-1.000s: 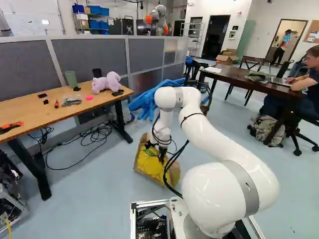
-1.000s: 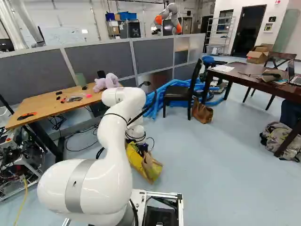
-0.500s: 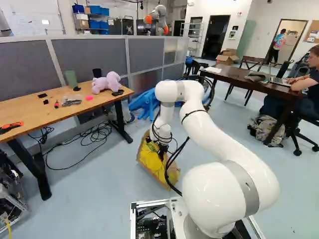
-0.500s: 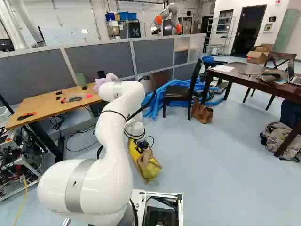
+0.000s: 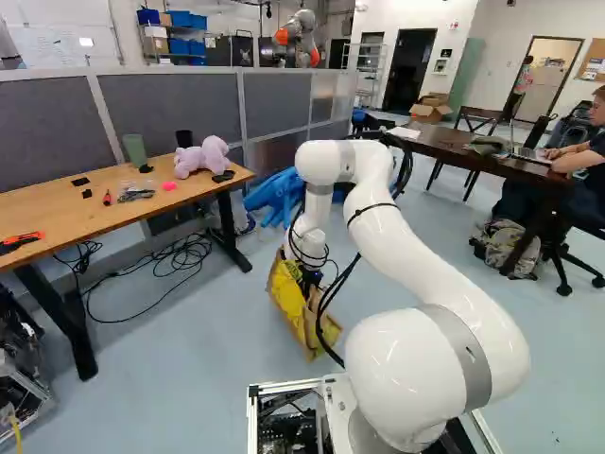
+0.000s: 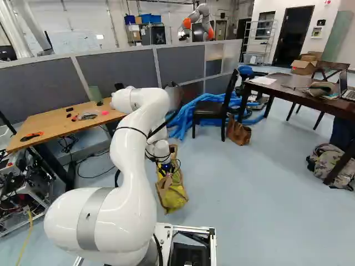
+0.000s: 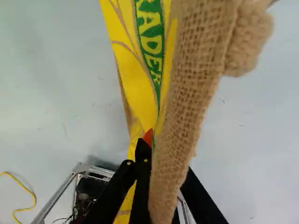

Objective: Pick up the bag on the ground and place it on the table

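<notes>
In the left base view my gripper (image 5: 310, 280) is low in front of the arm's base, at the top of the yellow and tan bag (image 5: 291, 305). The bag (image 6: 173, 195) hangs narrow and tilted below the wrist in the right base view; whether its lower end touches the floor I cannot tell. Seen from the wrist, the gripper (image 7: 150, 145) is shut on the bag's burlap (image 7: 187, 98), which hides one finger. A bit of orange pad shows against the yellow side. A wooden table (image 5: 90, 219) stands left of the arm.
On the wooden table lie a purple plush toy (image 5: 200, 156), a green cup (image 5: 135, 149) and small tools. Blue tubes (image 5: 274, 197) lie beyond the bag. A black chair (image 6: 213, 109), a brown bag (image 6: 238, 132) and a dark table (image 6: 288, 91) stand farther right. Another robot (image 5: 301, 36) is behind the partition.
The arm has risen somewhat, with the bag moving in my gripper. The bag has turned and hangs more steeply and narrower than before. The base has not moved.
</notes>
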You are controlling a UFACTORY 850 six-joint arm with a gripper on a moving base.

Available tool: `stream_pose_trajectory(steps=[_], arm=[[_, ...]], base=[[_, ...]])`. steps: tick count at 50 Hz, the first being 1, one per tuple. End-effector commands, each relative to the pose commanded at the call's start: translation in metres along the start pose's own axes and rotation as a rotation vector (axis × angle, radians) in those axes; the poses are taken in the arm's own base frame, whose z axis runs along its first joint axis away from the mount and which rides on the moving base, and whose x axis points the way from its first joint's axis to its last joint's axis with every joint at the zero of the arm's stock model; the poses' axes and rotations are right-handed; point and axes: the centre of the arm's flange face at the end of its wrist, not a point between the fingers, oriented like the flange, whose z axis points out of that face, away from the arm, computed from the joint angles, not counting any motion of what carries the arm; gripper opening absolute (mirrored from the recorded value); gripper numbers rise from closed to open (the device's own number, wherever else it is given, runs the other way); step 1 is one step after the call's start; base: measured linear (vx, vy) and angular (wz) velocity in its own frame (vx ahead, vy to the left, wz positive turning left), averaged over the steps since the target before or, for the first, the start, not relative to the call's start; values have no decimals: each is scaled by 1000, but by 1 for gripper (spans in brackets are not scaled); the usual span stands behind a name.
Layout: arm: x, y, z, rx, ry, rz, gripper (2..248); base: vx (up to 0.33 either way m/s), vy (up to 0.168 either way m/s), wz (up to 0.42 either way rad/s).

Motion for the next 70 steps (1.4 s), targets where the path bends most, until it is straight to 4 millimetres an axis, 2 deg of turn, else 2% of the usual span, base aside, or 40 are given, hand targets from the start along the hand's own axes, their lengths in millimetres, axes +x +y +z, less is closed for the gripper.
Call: stream_pose_trajectory(steps=[18,57,70], arm=[[-2,0,-27,-2,14,157,26],[-8,-2,-84,-6,50,163,26],[-4,0,-104,-10,76,164,26]], base=[[0,0,0],[0,0,0],[0,0,0]])
